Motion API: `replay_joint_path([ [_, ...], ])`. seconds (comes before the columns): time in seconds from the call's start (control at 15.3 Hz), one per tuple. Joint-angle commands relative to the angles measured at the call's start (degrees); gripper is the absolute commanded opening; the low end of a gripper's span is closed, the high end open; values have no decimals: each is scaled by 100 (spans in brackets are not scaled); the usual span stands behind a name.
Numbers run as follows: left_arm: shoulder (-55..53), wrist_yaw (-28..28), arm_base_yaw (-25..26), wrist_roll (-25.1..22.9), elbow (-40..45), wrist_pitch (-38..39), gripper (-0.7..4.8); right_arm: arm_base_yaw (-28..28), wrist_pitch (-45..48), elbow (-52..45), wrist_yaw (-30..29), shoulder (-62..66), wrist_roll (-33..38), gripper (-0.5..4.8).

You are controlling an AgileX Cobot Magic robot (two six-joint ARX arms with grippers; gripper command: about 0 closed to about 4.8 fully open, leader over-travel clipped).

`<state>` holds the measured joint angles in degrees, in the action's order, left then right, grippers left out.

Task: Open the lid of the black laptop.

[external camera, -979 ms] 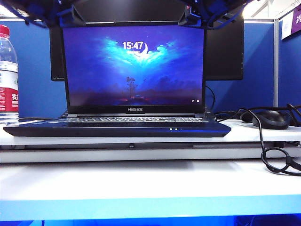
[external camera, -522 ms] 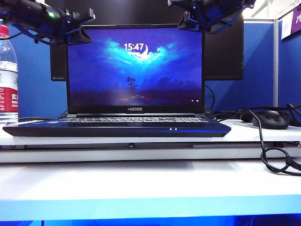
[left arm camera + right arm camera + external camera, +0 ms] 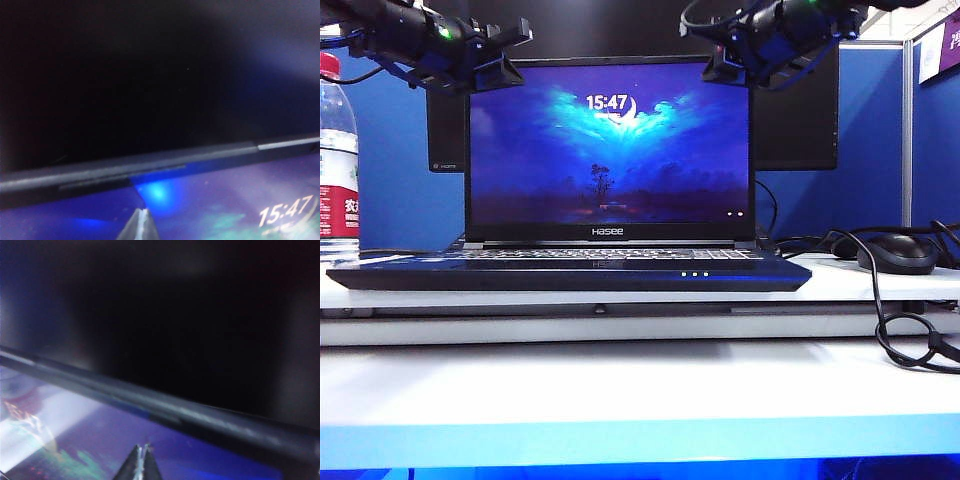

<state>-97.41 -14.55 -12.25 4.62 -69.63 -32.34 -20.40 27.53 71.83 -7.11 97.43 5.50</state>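
Note:
The black laptop sits on the white shelf with its lid raised nearly upright. The screen is lit and shows 15:47 above the Hasee logo. My left gripper hangs at the lid's top left corner. My right gripper is at the top right corner. In the left wrist view the left gripper is shut and empty, in front of the lit screen, just below the lid's top edge. The right gripper is likewise shut and empty near that edge.
A dark monitor stands right behind the lid. A water bottle is at the far left. A black mouse and looping cables lie at the right. Blue partition walls close off the back.
The lid has swung further back and now stands more upright. Both grippers have dropped from the top edge of the exterior view to the lid's upper corners.

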Motion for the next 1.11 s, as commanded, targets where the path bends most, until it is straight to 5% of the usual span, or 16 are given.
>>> replay_joint_path([
  [0.07,0,-11,4,44,-103,-57,-4,7,101,59,63,-17,39,-1],
  [0.59,815,-752,4,181,-85,1377,-5,-35,-793,-96,-225,-793,195,-1],
  [0.91,2361,-754,-2,184,125,2310,-4,-42,-979,-1152,-223,-2618,199,-1],
  [1.11,3939,-645,-7,531,1095,2455,-4,-44,-988,-1976,-219,-4092,284,-1],
])
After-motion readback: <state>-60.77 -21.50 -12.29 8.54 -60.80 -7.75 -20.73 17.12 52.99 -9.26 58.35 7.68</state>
